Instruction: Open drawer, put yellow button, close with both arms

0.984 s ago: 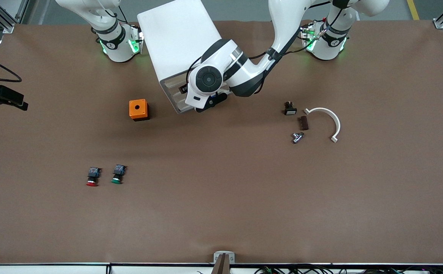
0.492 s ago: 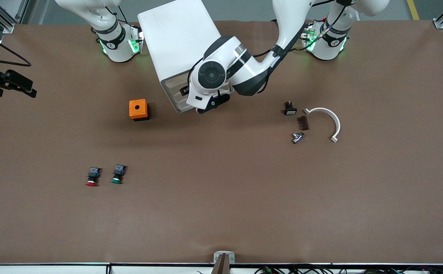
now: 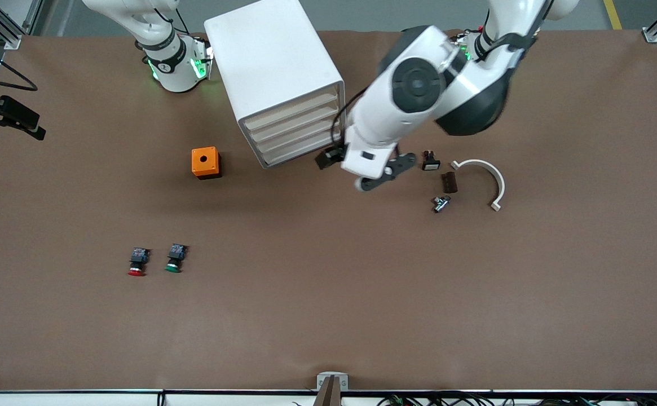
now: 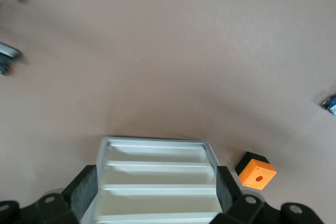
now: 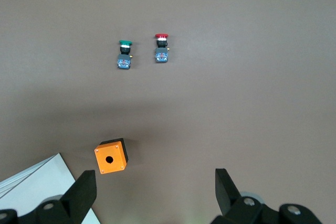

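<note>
Gaping, empty left hand (image 3: pixel 376 175)

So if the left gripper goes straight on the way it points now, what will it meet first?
Most likely the white drawer cabinet: in the left wrist view its closed drawer fronts fill the gap between the left gripper's open jaws. How much air lies between them, I cannot tell.

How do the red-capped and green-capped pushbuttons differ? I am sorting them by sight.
The red-capped pushbutton has a red cap; the green-capped pushbutton has a green one. The red one lies slightly nearer the front camera and farther from the orange box. Both lie on their sides, caps toward the camera, with dark bodies and bluish blocks.
</note>
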### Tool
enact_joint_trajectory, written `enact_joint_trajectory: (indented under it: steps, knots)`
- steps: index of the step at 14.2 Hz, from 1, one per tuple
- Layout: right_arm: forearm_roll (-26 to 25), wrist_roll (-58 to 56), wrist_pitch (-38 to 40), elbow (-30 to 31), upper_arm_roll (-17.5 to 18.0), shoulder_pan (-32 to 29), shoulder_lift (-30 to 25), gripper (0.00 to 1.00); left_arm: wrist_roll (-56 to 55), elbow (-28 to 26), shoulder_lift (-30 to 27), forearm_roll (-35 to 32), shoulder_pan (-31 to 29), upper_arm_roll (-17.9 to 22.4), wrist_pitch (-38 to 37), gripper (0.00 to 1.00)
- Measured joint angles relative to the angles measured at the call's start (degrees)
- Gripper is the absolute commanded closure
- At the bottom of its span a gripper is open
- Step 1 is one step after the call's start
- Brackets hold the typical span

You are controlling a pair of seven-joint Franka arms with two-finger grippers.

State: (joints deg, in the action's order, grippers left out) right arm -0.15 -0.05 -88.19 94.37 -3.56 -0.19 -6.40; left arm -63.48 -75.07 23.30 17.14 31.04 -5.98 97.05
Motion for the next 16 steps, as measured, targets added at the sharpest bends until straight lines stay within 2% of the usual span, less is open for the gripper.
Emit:
enact_joint_trajectory:
  steps: [2, 6, 13, 16]
  knots:
    - [0.0, 0.0, -1.82, 2.01, 0.01, -0.09, -2.08, 0.0, 6.5, -0.01, -2.89, -0.35, -4.96, 0.06, -5.76, 0.01]
    - [0.0, 0.0, -4.23, 4.71, -0.01, -0.2, -4.1, 0.0, 19.96, -0.12, -7.9, -7.94, -11.4, 0.11, -14.7, 0.01]
    - [0.0, 0.11, -4.55, 4.81, 0.06, -0.22, -4.11, 0.0, 45.2, -0.58, -11.96, -12.59, -28.0, 0.21, -17.08, 0.01]
    - [0.0, 0.21, -3.65, 4.42, 0.08, -0.22, -4.11, 0.0, 50.64, -0.68, -12.31, -13.15, -30.63, 0.2, -17.12, 0.01]
